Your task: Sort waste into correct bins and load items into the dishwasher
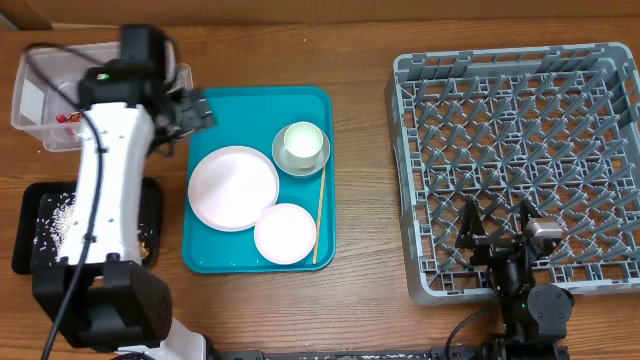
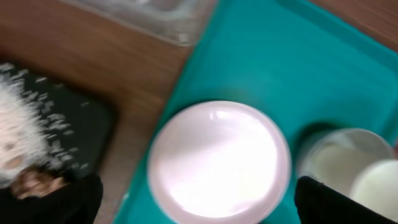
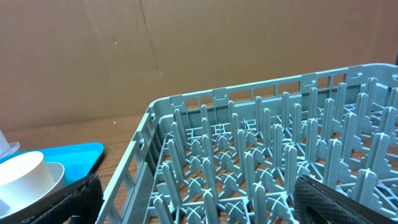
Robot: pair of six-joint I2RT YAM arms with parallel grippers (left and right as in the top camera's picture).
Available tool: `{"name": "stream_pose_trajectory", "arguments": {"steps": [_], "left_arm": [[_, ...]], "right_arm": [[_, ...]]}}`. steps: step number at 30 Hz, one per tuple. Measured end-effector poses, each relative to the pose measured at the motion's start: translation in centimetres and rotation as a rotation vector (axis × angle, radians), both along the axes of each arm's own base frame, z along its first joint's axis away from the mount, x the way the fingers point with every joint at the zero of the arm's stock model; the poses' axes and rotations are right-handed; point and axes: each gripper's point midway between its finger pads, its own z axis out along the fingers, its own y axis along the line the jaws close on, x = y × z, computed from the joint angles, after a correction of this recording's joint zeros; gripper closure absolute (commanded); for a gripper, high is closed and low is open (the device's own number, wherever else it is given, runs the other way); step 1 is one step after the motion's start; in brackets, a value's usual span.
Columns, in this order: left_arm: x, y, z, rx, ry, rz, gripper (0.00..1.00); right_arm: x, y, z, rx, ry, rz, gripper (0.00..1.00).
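From where I stand, the left tool [image 1: 192, 108] hangs wide open and empty over the corner of the teal plastic serving tray [image 1: 250, 98]. Just ahead of it lies the large round white plate [image 1: 233, 187]. Beyond that are the smaller pinkish-white plate [image 1: 285, 233] and the white cup [image 1: 302, 140] in its grey-white bowl [image 1: 300, 171]. Beside the tool are the clear plastic tub [image 1: 35, 100] and the shallow black tray [image 1: 28, 255], which is strewn with whitish crumbs [image 1: 62, 215]. The right tool [image 1: 497, 232], also spread open and holding nothing, hovers over the edge of the big grey pronged rack [image 1: 520, 130].

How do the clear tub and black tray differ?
The clear plastic rectangular tub is see-through and tall-walled; the shallow black rectangular tray is opaque and low. The tub holds a small red wrapper; the tray holds whitish rice-like crumbs. Both sit left of the teal serving tray.
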Motion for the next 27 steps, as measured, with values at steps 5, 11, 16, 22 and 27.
{"name": "stream_pose_trajectory", "arguments": {"steps": [5, 11, 16, 22, 27], "left_arm": [[-0.9, 4.5, 0.0, 0.022, 0.007, 0.127, 0.00], [-1.2, 8.8, 0.3, 0.032, -0.029, 0.237, 0.00], [-1.5, 10.1, 0.4, 0.040, -0.033, 0.270, 0.00], [-1.5, 10.1, 0.4, 0.040, -0.033, 0.269, 0.00], [-1.5, 10.1, 0.4, 0.040, -0.033, 0.269, 0.00]], "right_arm": [[0.0, 0.0, 0.0, 0.000, -0.001, 0.000, 0.00], [0.0, 0.0, 0.0, 0.000, 0.000, 0.000, 0.00], [0.0, -0.3, 0.1, -0.001, -0.005, -0.018, 0.00], [-0.5, 2.5, 3.7, 0.138, -0.135, 0.157, 0.00], [-4.5, 9.6, 6.9, 0.442, -0.113, 0.655, 0.00]]}}
